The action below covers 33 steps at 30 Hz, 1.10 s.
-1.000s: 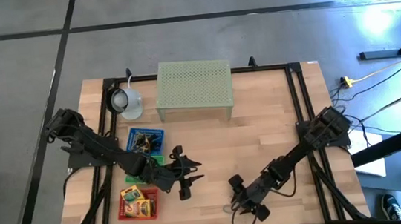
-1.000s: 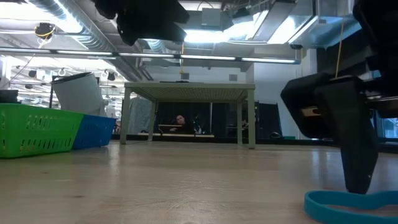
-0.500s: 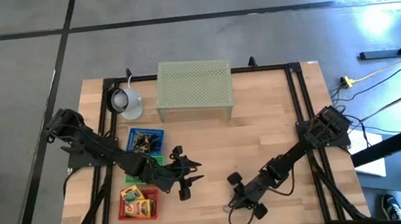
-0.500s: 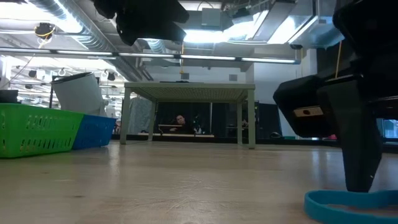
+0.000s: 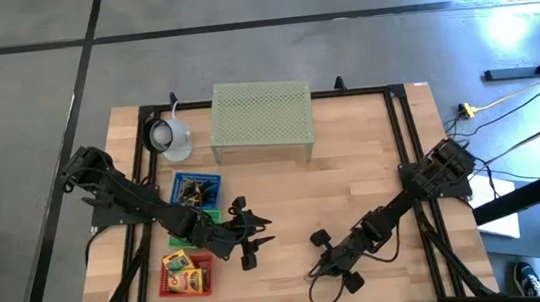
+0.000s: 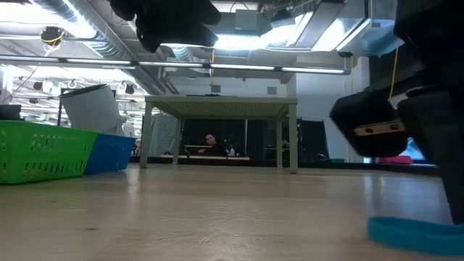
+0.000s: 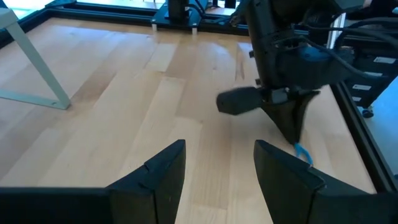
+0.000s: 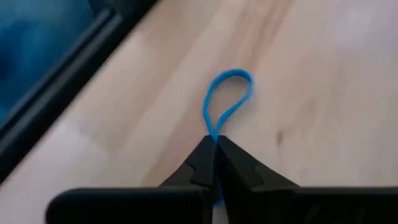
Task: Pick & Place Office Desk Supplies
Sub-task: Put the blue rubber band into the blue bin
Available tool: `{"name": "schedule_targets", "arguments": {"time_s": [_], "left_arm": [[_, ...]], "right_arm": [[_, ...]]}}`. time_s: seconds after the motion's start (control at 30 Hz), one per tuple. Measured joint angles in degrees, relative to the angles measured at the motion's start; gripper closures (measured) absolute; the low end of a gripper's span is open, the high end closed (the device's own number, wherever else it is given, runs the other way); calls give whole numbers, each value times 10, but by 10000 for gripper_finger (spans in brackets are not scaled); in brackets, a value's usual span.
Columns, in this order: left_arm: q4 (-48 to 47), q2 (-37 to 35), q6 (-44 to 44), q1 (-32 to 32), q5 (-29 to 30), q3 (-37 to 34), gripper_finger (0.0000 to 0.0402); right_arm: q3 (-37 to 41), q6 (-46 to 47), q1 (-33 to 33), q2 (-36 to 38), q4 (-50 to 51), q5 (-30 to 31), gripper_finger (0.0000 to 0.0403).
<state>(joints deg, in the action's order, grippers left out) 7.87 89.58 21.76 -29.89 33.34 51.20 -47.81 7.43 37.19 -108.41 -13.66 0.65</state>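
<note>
While right hand [image 8: 214,149] pinches blue loop [image 8: 227,99], loop lies flat, stretched forward, left hand [image 7: 214,171] spread.

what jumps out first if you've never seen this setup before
The right tool, near the front edge of the wooden table, is pinched shut on a thin blue rubber loop lying on the wood. The left tool waits open beside the small coloured bins, and a pale green mesh stand sits at the back.
</note>
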Motion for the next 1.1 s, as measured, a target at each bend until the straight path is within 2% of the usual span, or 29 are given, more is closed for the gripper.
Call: {"name": "schedule_targets", "arguments": {"time_s": [0.13, 0.33, 0.5, 0.73, 1.1], "left_arm": [[6, 0, 0, 0, 0, 0, 217], [14, 0, -9, 0, 0, 0, 217], [38, 0, -75, -3, -14, 0, 217], [134, 0, -169, -3, -28, 0, 202], [187, 21, -180, 18, -39, 0, 140]], "right_arm": [[2, 5, 0, 49, 67, 52, 392], [1, 9, -4, 129, 68, 167, 391], [1, 9, -12, 186, 50, 243, 391], [0, -23, -23, 211, 29, 253, 390], [0, -43, -50, 211, -11, 253, 390]]}}
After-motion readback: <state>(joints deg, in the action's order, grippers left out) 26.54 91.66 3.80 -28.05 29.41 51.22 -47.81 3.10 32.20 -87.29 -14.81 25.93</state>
